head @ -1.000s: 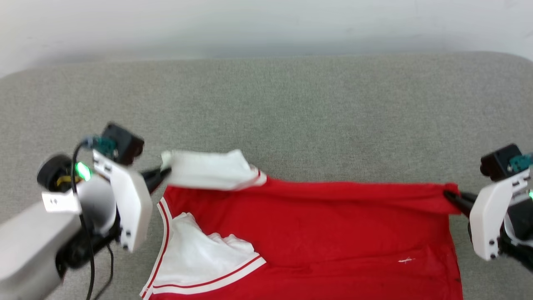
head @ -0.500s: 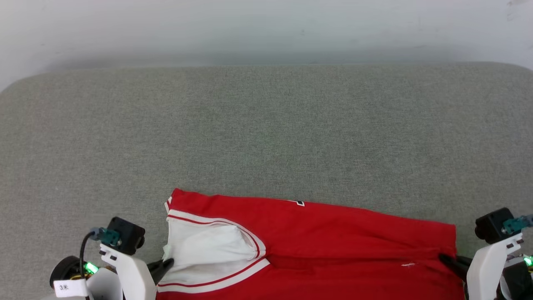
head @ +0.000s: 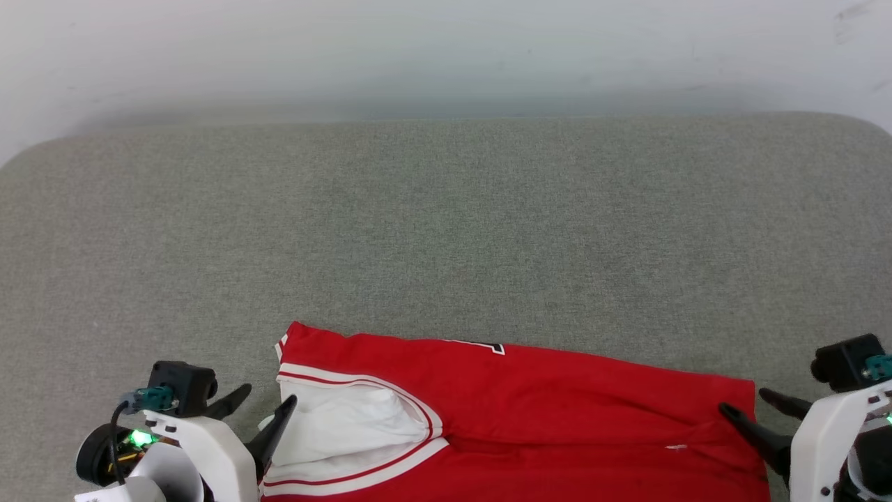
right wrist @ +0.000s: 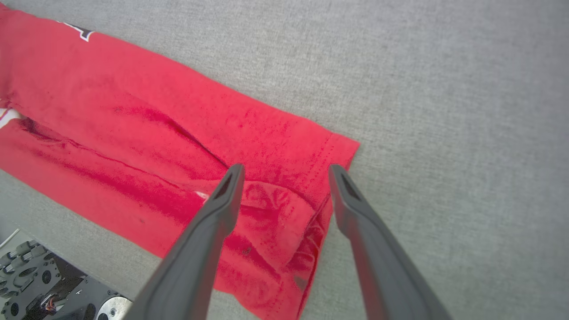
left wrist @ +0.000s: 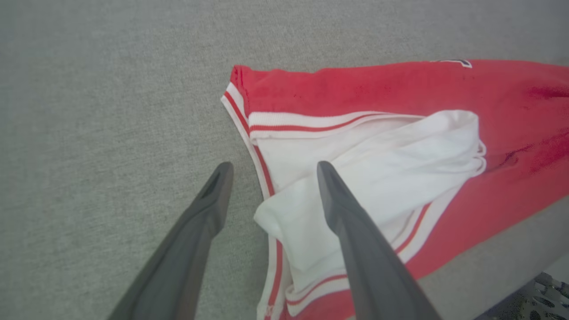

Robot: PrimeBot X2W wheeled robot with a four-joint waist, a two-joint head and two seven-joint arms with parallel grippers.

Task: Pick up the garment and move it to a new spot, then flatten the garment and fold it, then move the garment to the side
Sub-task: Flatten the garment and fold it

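Observation:
The garment (head: 557,411), red with a white sleeve (head: 341,422) and striped trim, lies folded in a long band at the near edge of the grey cushion. A bit of black lettering (head: 488,345) peeks out at its far fold. My left gripper (head: 268,394) is open at the sleeve end; in the left wrist view its fingers (left wrist: 274,165) straddle the sleeve's loose corner (left wrist: 284,218) without pinching it. My right gripper (head: 744,399) is open at the hem corner; in the right wrist view its fingers (right wrist: 286,168) stand apart over the rumpled red hem (right wrist: 275,213).
The grey padded surface (head: 446,230) stretches wide and bare beyond the garment up to a pale wall (head: 446,56). Its near edge runs just below the garment (right wrist: 89,249), with the robot's base (right wrist: 35,284) beneath it.
Both grippers carried the garment's far edge toward me, folding it over, then opened and let go. The head camera shifted as well.

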